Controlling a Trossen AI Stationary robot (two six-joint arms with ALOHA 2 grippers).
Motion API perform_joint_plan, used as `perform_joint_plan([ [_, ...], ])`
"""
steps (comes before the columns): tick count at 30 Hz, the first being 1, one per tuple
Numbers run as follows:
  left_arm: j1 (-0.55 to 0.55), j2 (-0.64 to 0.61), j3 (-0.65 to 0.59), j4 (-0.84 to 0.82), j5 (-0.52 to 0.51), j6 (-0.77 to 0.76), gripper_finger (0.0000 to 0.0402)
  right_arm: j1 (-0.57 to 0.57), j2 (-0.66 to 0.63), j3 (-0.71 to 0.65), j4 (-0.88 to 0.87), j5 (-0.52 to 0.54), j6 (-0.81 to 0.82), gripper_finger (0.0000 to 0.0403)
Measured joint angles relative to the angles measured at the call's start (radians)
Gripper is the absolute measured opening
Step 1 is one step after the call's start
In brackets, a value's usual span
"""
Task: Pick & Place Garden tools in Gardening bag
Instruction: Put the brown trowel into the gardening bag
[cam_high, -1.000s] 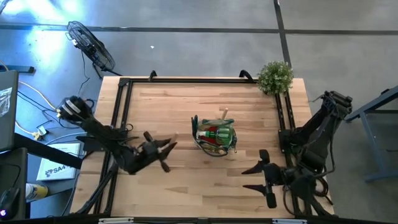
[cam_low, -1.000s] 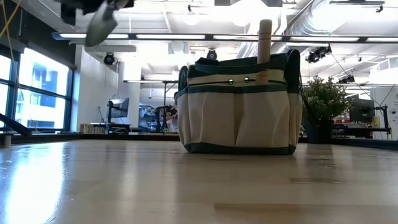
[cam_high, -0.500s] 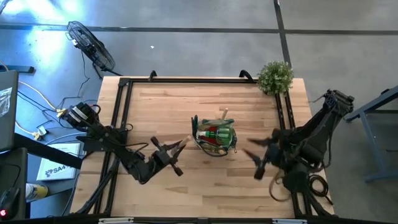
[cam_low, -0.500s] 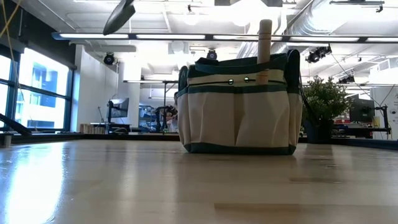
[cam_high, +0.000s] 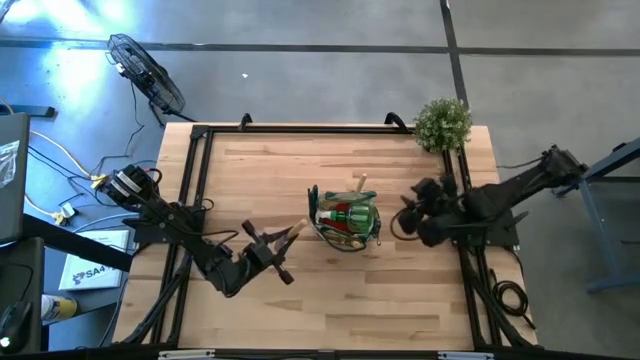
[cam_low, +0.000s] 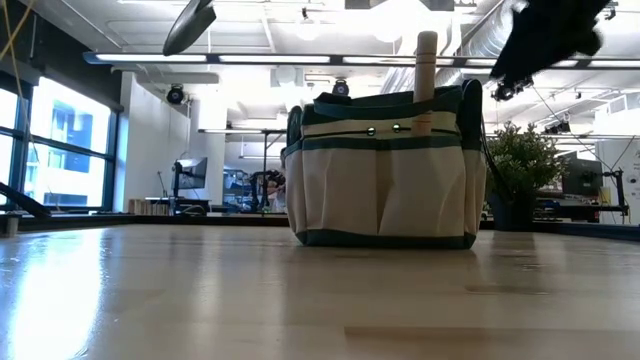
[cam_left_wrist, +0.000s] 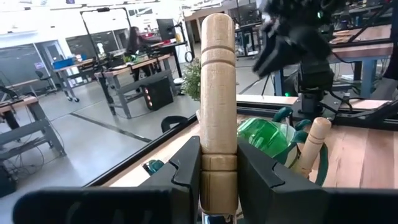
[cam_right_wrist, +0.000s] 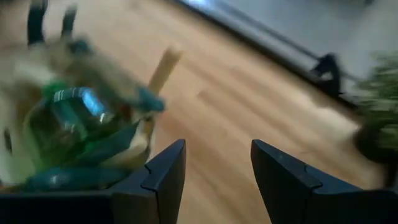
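The gardening bag (cam_high: 345, 220) stands upright on its base mid-table, beige with green trim (cam_low: 385, 170). It holds a green spray bottle (cam_left_wrist: 267, 134), a red piece and a wooden handle (cam_low: 427, 65) that sticks up. My left gripper (cam_high: 268, 250), left of the bag, is shut on a wooden-handled trowel (cam_left_wrist: 217, 93). The trowel's metal blade (cam_low: 190, 25) shows high in the low view. My right gripper (cam_high: 405, 215) hangs open just right of the bag, tipped down, nothing between its fingers (cam_right_wrist: 158, 180). My left gripper pinches the trowel's wooden handle near its blade end (cam_left_wrist: 217, 180) between its two fingers (cam_left_wrist: 186, 171). The fingers lie level, coming from the table's left and near side, along the handle. The handle's free end (cam_high: 296, 231) points at the bag. The trowel is lifted clear.
A bushy green plant (cam_high: 442, 122) stands at the far right corner. Black rails (cam_high: 195, 170) frame the wooden table top. A fan (cam_high: 145, 72) and cables lie on the floor beyond the left edge. Bare wood lies in front of the bag.
My right gripper has swung from the near right edge toward the far side and the bag, tipping downward, and now hangs beside the bag. My left gripper carried the trowel a little toward the bag, rolled slightly, then held still.
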Motion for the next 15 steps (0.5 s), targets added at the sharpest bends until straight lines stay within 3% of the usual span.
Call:
perform_joint_plan([
  [6,0.0,0.0,0.0,0.002,-0.07,-0.025,0.0063,-0.161,0.006,-0.151,0.389,-0.203,-0.309,0.0172],
  [15,0.0,-0.001,0.0,-0.015,-0.085,-0.065,0.0063,-0.348,0.007,-0.323,0.74,-0.469,-0.47,0.0172],
])
